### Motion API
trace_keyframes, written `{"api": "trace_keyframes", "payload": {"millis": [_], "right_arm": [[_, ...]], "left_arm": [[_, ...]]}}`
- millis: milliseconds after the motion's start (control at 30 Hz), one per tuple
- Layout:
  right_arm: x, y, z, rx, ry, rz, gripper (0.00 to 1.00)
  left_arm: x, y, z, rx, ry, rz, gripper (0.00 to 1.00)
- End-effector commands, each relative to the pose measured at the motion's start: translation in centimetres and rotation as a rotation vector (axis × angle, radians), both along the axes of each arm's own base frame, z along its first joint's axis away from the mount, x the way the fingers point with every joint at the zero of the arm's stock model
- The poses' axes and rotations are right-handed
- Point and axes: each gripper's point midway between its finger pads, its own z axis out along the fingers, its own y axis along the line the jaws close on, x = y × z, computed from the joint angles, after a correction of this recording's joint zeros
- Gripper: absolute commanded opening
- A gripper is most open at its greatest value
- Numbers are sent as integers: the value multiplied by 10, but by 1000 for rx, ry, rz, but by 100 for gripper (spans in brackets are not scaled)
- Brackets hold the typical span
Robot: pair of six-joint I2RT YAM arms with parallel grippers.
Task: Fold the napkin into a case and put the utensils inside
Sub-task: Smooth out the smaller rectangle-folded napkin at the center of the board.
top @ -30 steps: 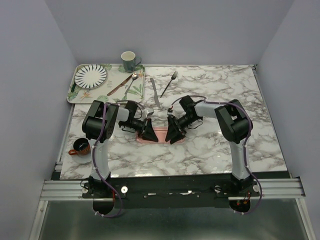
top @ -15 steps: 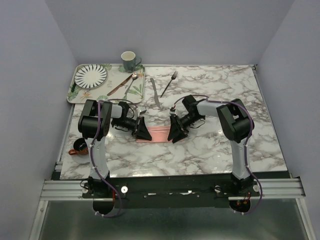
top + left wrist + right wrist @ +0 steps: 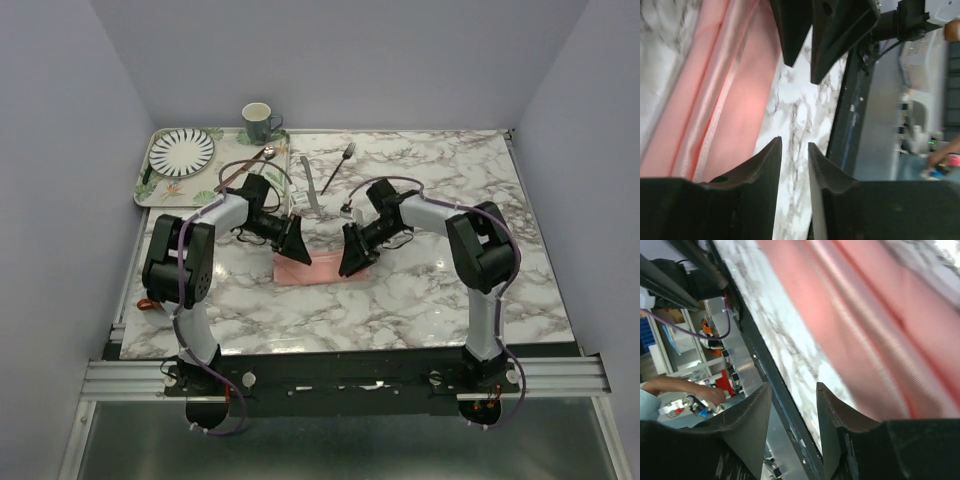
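Between left tool (image 3: pixel 298 254) and right tool (image 3: pixel 351 264): folded napkin (image 3: pixel 322 270), flat.

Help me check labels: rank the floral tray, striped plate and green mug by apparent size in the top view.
1. Rectangular floral tray
2. Round black-and-white striped plate
3. Green ceramic mug

The napkin (image 3: pixel 735 90) is soft salmon cloth with a faint sheen along its folds, lying on a glossy marble-patterned bench (image 3: pixel 430 290), while the fork (image 3: pixel 338 167) and knife (image 3: pixel 309 185) at upper centre are bright polished metal and the left hand (image 3: pixel 794 145) and right hand (image 3: pixel 792 386) look matt black plastic.
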Motion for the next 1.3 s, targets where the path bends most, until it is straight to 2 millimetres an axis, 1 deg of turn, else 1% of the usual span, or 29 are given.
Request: {"api": "trace_keyframes", "payload": {"millis": [0, 33, 67, 100, 133, 167, 200, 233, 300, 333, 367, 400, 433, 467, 500, 533, 567, 600, 633, 667, 733, 767, 833, 933, 967, 1067, 1267], "right_arm": [[4, 1, 52, 71, -143, 6, 48], [4, -1, 62, 80, -159, -4, 47], [6, -3, 65, 78, -165, -16, 47], [11, -9, 66, 73, -161, -42, 45], [12, -14, 68, 68, -151, -64, 45], [16, -20, 67, 57, -153, -85, 45], [25, -30, 65, 43, -157, -121, 45], [29, -35, 62, 31, -165, -135, 44], [44, -53, 54, -20, -176, -198, 44], [49, -58, 51, -35, -174, -216, 44], [53, -64, 46, -64, -171, -238, 44], [57, -71, 42, -79, -161, -263, 43], [59, -73, 40, -86, -154, -275, 42], [62, -77, 36, -104, -152, -287, 41], [64, -80, 32, -117, -150, -297, 40], [64, -81, 30, -121, -145, -300, 40], [66, -82, 29, -126, -142, -305, 40], [67, -83, 27, -131, -138, -310, 39], [67, -84, 24, -136, -127, -313, 39], [66, -84, 23, -133, -120, -313, 39], [68, -86, 21, -134, -111, -320, 39], [68, -87, 20, -133, -106, -322, 39], [68, -88, 19, -133, -98, -326, 39], [68, -90, 17, -135, -91, -329, 39], [68, -90, 16, -136, -86, -330, 39], [68, -92, 13, -144, -86, -330, 39], [68, -94, 10, -143, -71, -331, 40]], "left_arm": [[36, -3, 22, 54, -355, 24, 43], [42, -9, 22, 55, -419, 21, 45], [44, -13, 22, 56, -446, 11, 47], [48, -14, 18, 86, -469, 8, 48], [48, -23, 18, 92, -498, -17, 49], [50, -27, 14, 107, -511, -26, 50], [53, -30, 12, 122, -532, -26, 50], [61, -33, 8, 143, -581, -15, 51], [63, -44, 0, 160, -609, -32, 52], [69, -48, 1, 163, -634, -31, 53], [67, -55, -8, 163, -620, -51, 55], [68, -58, -10, 162, -616, -57, 56], [74, -63, -5, 152, -625, -58, 57], [73, -67, -12, 147, -604, -70, 57], [72, -73, -12, 143, -607, -83, 57], [77, -78, -9, 140, -625, -89, 57], [77, -81, -16, 154, -622, -100, 57], [77, -84, -18, 153, -629, -111, 57], [76, -92, -15, 144, -647, -137, 57], [75, -96, -22, 149, -635, -154, 57], [71, -105, -19, 138, -625, -186, 57], [70, -106, -24, 136, -624, -206, 57], [65, -110, -22, 118, -618, -233, 57], [56, -114, -24, 104, -599, -279, 57], [52, -116, -27, 103, -586, -295, 57], [50, -117, -33, 113, -579, -309, 58], [47, -123, -37, 116, -585, -339, 57]]}}
